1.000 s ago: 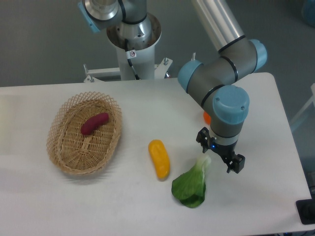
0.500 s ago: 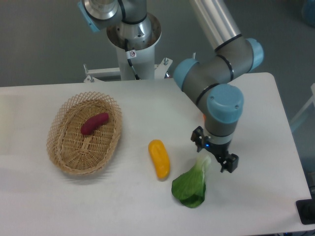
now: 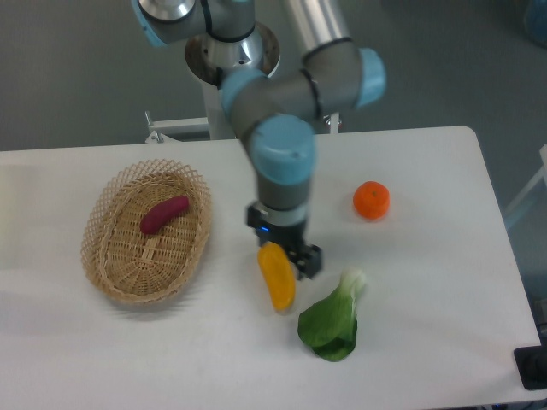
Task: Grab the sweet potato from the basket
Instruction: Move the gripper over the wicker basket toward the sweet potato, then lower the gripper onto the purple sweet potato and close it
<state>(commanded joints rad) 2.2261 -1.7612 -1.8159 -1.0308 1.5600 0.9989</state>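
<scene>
The sweet potato (image 3: 164, 214), small and dark reddish-purple, lies inside the tan wicker basket (image 3: 120, 275) at the left of the table. My gripper (image 3: 282, 245) hangs over the middle of the table, well to the right of the basket, just above the top end of a yellow-orange vegetable (image 3: 277, 278). Its fingers are apart and it holds nothing.
A green leafy vegetable (image 3: 332, 321) lies at the front, right of the yellow one. An orange fruit (image 3: 371, 200) sits to the right. The robot's base (image 3: 232, 60) stands behind the table's back edge.
The arm has swung left from above the leafy vegetable to above the yellow vegetable, uncovering the orange fruit. The objects have not moved.
</scene>
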